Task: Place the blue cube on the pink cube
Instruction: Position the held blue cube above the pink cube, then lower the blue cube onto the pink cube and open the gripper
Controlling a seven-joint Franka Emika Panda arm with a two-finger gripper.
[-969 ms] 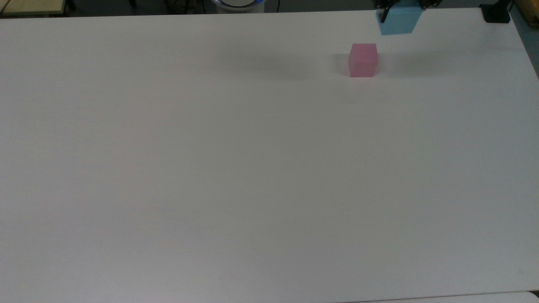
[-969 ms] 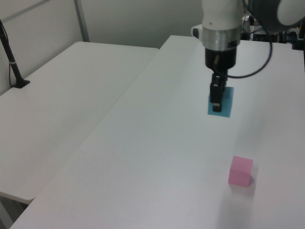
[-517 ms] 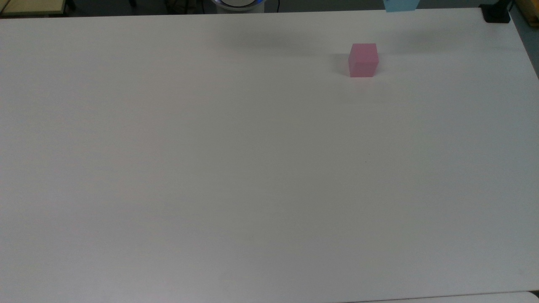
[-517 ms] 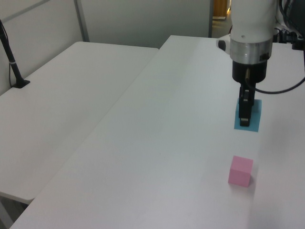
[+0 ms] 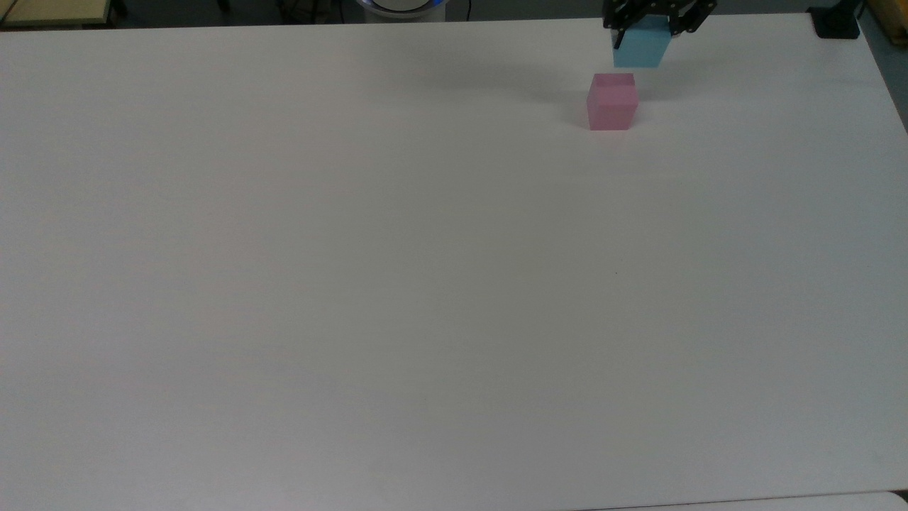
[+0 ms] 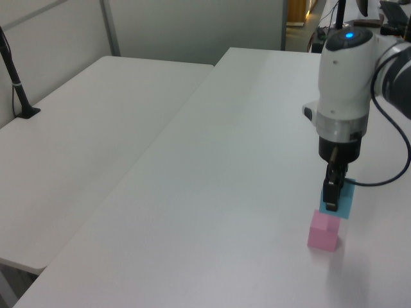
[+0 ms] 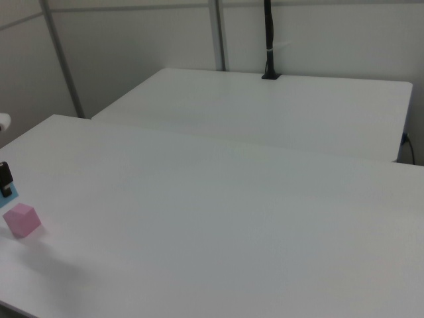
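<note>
In the left view, the blue cube (image 6: 343, 200) hangs just above the pink cube (image 6: 323, 231).

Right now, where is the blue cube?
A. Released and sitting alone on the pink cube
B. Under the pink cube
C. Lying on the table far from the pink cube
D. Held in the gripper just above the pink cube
D: the gripper is shut on the blue cube, which hangs close over the pink cube.

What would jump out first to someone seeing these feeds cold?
The hand, shut on the blue cube, hangs just above the pink cube near the top edge of the top view, right of centre. The two cubes are the only colour on a wide white table. A second white table stands on the left view's left.
</note>
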